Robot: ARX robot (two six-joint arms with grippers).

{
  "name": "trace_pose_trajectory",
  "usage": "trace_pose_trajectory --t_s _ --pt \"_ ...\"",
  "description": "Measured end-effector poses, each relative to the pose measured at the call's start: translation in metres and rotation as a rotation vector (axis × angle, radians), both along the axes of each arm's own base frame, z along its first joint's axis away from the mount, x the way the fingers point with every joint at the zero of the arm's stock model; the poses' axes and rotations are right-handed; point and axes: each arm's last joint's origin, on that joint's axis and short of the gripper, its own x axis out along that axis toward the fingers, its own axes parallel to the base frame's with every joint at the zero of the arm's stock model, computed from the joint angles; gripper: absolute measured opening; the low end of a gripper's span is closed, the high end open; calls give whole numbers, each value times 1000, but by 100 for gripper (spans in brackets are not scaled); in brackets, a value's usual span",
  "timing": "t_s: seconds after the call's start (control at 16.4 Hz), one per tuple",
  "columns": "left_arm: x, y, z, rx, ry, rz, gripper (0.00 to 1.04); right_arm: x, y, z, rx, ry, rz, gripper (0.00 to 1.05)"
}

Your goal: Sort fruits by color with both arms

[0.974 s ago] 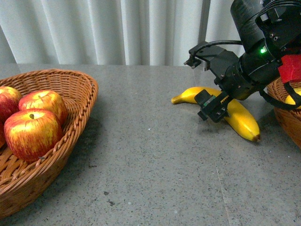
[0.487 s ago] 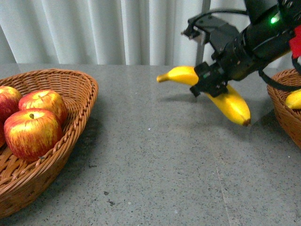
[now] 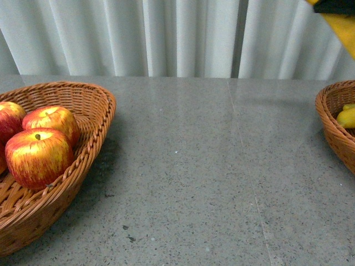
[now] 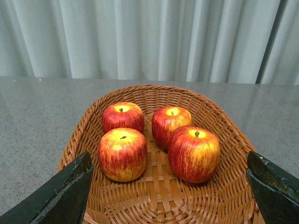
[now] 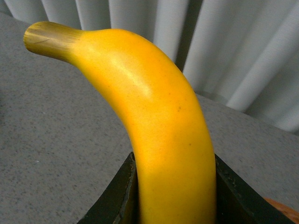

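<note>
Yellow banana [image 5: 159,135] pinched in right gripper [image 5: 175,196]; left gripper [image 4: 170,186] wide. Next: lower into three-o'clock basket [image 3: 331,124].

Front view: low, looking level across the surface [image 3: 194,166] toward the curtain [image 3: 166,33]. Left wrist view: close above the apple basket [image 4: 159,186], shared with the front view. Right wrist view: very close on a banana [image 5: 159,135], curtain behind

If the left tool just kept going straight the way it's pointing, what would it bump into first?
Most likely the apples in the wicker basket. The left tool is open, its fingers spread to either side of the basket, with the two nearer apples straight ahead. Depth is hard to judge.
</note>
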Motion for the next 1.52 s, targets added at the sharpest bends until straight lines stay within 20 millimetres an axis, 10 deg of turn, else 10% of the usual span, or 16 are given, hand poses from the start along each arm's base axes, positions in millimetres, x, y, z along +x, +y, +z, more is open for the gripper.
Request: trace_pose_trajectory --t_s 0.37,0.61,0.97,1.34,1.52 --pt "0 0 0 0 0 0 98 -48 -93 -52 -78 12 -117 35" --pt "0 0 0 0 0 0 98 -66 -125 -51 -135 -38 -114 35" --pt "0 0 0 0 0 0 98 -82 -134 -69 -174 31 -60 38" --pt "0 0 0 0 0 0 98 -86 -131 -57 -146 20 -48 100" --pt "0 0 0 0 0 0 98 -88 -130 -43 -101 -12 -52 98"
